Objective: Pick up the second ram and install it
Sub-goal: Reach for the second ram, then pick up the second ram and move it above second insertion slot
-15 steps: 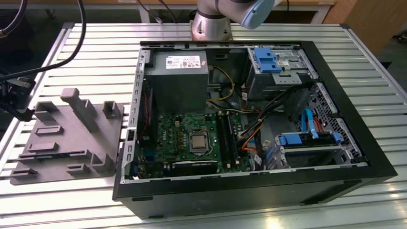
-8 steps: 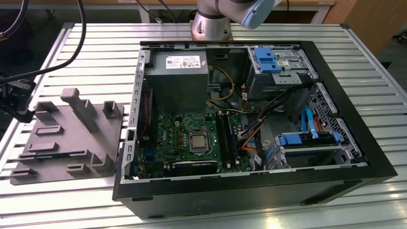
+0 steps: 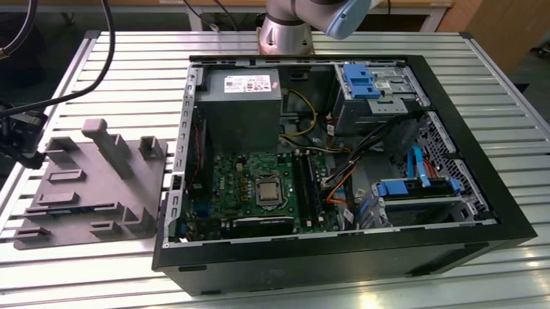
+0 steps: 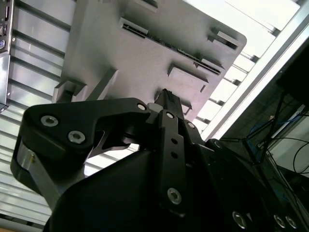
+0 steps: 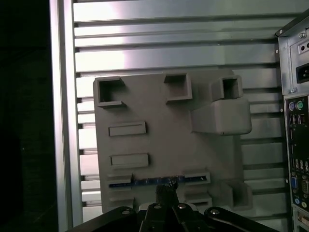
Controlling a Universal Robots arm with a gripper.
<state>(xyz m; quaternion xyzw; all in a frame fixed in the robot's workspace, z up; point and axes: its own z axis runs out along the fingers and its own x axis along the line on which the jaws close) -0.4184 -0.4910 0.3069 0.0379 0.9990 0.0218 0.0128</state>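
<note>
In the exterior view, the arm's base stands at the far edge of the slatted metal table, a pale blue joint cap beside it. A dark block trailing black cables sits at the exterior view's left edge, just beside the grey moulded tray. I cannot make out which part of the arm it is. The open computer case lies on its side at the exterior view's right of the tray, with the green motherboard exposed.

In the second wrist view, I look past the matte black linkage, studded with bright screw heads, to the gripper. It hangs tip-first over the tray's flat, dull surface. The second ram stands edge-on in a long slot beyond it, a thin dark strip, apart from the tip.

In the first wrist view, the gripper points at the tray, with its square pockets and raised blocks. The second ram shows as a dark, bluish line in its slot, just at the tip. I cannot tell whether they touch, but the gripper is pressed together.
</note>
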